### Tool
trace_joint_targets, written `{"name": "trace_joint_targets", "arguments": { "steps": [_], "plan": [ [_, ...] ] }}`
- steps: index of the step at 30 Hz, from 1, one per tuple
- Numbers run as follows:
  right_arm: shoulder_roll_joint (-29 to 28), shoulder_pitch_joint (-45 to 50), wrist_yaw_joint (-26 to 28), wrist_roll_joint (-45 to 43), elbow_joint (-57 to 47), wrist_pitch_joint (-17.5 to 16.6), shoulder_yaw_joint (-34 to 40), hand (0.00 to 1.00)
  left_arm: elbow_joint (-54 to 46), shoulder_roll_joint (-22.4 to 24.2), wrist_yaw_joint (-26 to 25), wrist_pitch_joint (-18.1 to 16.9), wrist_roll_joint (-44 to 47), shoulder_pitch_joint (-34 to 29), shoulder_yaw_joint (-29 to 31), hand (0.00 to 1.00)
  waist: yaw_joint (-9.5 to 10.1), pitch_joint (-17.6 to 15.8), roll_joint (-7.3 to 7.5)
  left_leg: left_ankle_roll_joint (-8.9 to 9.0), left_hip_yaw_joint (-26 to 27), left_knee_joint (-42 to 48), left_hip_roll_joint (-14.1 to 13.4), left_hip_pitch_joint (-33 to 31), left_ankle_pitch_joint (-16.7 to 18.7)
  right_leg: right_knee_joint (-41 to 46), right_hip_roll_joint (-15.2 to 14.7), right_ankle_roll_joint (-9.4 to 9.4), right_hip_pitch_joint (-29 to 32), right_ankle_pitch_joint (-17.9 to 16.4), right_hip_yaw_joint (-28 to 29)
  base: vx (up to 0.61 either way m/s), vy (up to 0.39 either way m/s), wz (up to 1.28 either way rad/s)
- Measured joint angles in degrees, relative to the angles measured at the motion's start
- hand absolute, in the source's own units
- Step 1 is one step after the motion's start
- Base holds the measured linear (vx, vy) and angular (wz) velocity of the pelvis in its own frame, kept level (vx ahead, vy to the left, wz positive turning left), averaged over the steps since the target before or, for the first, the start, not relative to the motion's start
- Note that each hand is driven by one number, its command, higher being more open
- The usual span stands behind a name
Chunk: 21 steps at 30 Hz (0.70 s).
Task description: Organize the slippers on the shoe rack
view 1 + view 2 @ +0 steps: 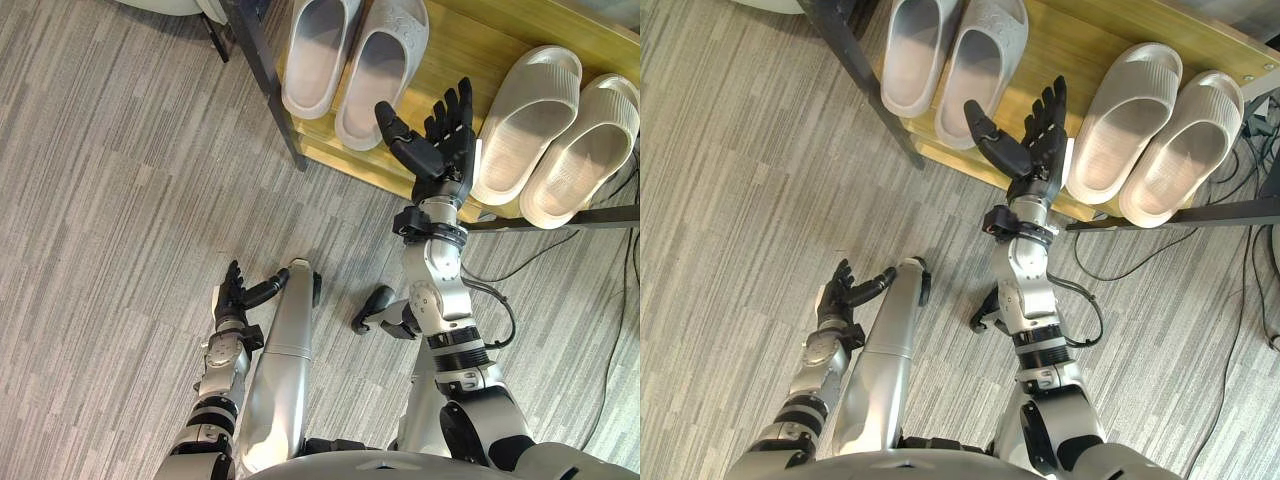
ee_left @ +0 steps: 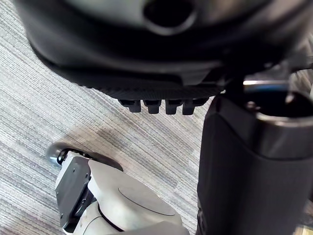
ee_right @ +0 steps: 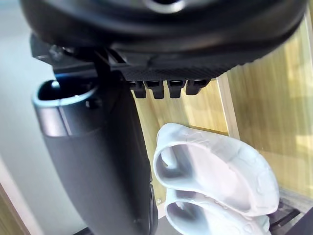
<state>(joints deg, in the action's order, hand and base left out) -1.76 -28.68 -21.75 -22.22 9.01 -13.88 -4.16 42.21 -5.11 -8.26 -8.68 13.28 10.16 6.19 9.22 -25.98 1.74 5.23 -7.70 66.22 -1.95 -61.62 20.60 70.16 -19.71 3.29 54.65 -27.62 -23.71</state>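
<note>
Slippers (image 1: 315, 55) in two pairs on shoe rack (image 1: 462, 48), right hand (image 1: 440, 152) splayed empty between them, left hand (image 1: 232, 297) relaxed

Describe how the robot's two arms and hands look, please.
The right arm and the left arm are built of rounded silver-grey segments joined by black rings. The right robot hand and the left robot hand are dark, almost black, each with slim fingers in a row and a thicker thumb beside them.
</note>
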Motion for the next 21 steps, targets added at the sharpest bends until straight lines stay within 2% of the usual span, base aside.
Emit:
{"name": "trace_joint_targets", "arguments": {
  "steps": [8, 16, 21],
  "plan": [
    [1.5, -5.2, 3.8, -6.5, 5.8, -0.7, -2.0, 1.0, 0.6, 0.1, 0.9, 0.0, 0.1, 0.0, 0.0, 1.0, 0.42, 0.0, -0.01, 0.17, -0.6, -0.8, 0.2, 0.8, 0.0, -0.8, -0.1, 0.05, -1.4, 0.0, -1.1, 0.0, 0.036, 0.04],
    [3.6, -9.4, 4.0, -9.4, 9.8, -0.6, -1.9, 1.0, 1.4, 0.3, 1.4, 0.0, 0.1, 0.0, -0.1, 1.0, 1.28, 0.1, -0.17, 0.18, -0.7, -1.0, 0.3, 1.2, 0.0, -0.9, -0.3, 0.28, -2.0, -0.2, -1.4, 0.0, 0.026, 0.02],
    [4.5, -11.1, 4.0, -10.0, 13.1, -0.6, -1.7, 1.0, 2.8, 0.3, 1.3, 0.1, 0.1, -0.2, -0.1, 1.0, 1.54, 0.7, -1.17, 0.17, -0.7, -1.1, 0.3, 1.8, 0.0, -0.8, -0.4, 0.35, -2.7, -0.2, -1.6, -0.02, 0.027, 0.01]
  ]
}}
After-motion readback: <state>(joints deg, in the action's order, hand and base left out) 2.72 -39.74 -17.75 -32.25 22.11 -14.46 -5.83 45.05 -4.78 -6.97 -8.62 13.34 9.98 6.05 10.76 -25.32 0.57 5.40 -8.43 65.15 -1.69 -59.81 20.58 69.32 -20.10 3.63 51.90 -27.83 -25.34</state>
